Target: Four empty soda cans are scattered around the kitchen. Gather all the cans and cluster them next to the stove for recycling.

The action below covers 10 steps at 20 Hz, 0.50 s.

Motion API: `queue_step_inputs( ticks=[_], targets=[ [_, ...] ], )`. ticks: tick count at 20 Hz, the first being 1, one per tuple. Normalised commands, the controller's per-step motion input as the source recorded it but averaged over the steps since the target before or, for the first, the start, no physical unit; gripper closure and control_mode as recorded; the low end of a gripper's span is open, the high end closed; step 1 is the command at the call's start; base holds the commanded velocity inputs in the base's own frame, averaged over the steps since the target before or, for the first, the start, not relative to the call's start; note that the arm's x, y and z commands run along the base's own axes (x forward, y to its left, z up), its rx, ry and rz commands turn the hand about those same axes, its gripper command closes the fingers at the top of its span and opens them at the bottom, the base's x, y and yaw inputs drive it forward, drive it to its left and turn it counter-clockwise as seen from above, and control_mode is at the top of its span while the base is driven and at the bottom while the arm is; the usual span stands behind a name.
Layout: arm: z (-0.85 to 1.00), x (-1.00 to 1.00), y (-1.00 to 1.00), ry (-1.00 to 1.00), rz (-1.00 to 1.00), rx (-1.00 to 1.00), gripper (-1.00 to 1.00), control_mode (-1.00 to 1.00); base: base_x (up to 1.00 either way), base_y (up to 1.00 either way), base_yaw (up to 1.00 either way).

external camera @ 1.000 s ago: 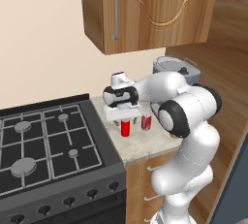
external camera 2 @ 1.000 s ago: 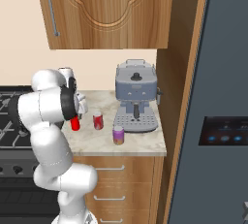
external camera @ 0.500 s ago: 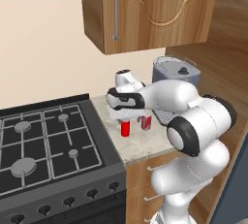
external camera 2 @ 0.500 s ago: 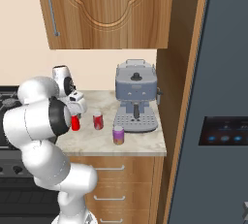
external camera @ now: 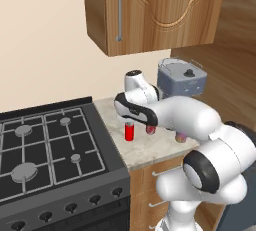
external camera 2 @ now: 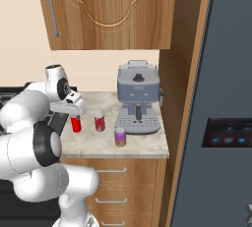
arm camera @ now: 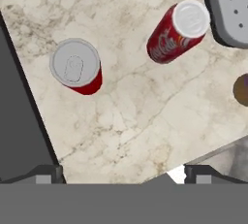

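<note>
Bare counter (arm camera: 131, 121) between red can (arm camera: 76, 68), reddish-pink can (arm camera: 177, 33); coffee machine (external camera 2: 138, 98) behind

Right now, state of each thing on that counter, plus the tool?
red can: upright, free, nearest the stove
reddish-pink can: upright, free
pale pink-lilac can: upright, before the coffee machine
tool: open, empty, above the red can

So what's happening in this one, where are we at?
The white arm's gripper hangs open above the marble counter beside the stove, holding nothing. Under it stands a red soda can, with a reddish-pink can close by and a pale pink-lilac can in front of the coffee machine. All three are upright and apart from each other.
</note>
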Motion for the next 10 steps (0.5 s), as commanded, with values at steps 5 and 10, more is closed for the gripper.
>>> queue_step_inputs(
  ticks=[5,10],
  targets=[
    [0.31,-0.38,-0.21,-0.06,0.01,0.00,-1.00,-1.00,0.00,0.00,0.00],
    [0.28,-0.47,-0.23,-0.04,0.04,0.02,-1.00,-1.00,0.00,0.00,0.00]
  ],
)
